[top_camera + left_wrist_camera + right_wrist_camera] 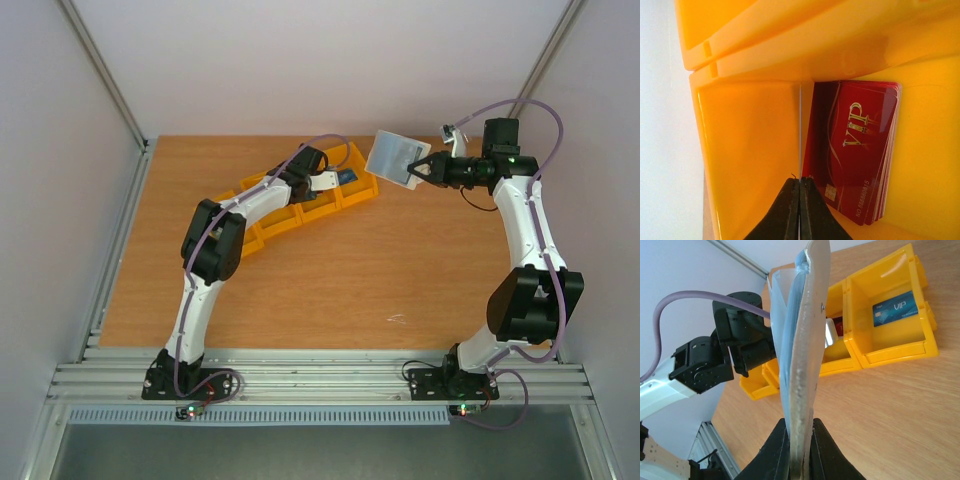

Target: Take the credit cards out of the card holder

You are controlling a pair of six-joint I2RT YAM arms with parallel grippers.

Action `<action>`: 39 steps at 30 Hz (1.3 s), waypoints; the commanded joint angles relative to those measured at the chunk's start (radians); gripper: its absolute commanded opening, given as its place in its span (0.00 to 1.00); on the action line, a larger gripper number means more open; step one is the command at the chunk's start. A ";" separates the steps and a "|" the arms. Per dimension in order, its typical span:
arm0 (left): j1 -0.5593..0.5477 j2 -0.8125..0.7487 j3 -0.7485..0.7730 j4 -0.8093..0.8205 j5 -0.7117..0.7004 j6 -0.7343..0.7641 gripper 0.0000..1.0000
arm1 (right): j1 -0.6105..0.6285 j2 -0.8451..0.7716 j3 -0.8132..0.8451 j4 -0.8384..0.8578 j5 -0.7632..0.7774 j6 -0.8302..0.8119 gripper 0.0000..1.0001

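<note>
Drop-off step: left gripper (800, 181), clenched shut, red card (855, 150) just right of its tips; right gripper (799, 427) clamps the holder (807, 340), from which another card probably comes next.

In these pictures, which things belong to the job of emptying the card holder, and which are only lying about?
Belong to the job: card holder, gripped by the right hand; red card; blue card; thin card pinched in the left hand; yellow bins, where the red and blue cards rest.
Only lying about: wooden table.
</note>
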 commanded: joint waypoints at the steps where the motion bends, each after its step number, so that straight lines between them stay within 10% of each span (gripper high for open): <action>1: -0.004 0.010 0.015 -0.011 0.040 0.016 0.05 | -0.006 -0.025 0.028 0.007 -0.021 -0.020 0.01; 19: 0.000 -0.070 -0.040 -0.010 0.135 0.008 0.21 | -0.006 -0.029 0.028 0.002 -0.019 -0.022 0.01; 28: 0.002 -0.267 -0.082 0.029 0.301 -0.134 0.48 | -0.006 -0.038 0.031 -0.008 -0.033 -0.036 0.01; 35: 0.073 -0.476 -0.161 -0.013 0.803 -0.462 0.68 | -0.001 -0.055 0.029 -0.015 -0.167 -0.073 0.01; 39: 0.141 -0.564 -0.272 0.170 1.202 -0.789 0.99 | 0.035 -0.078 0.036 -0.061 -0.242 -0.151 0.01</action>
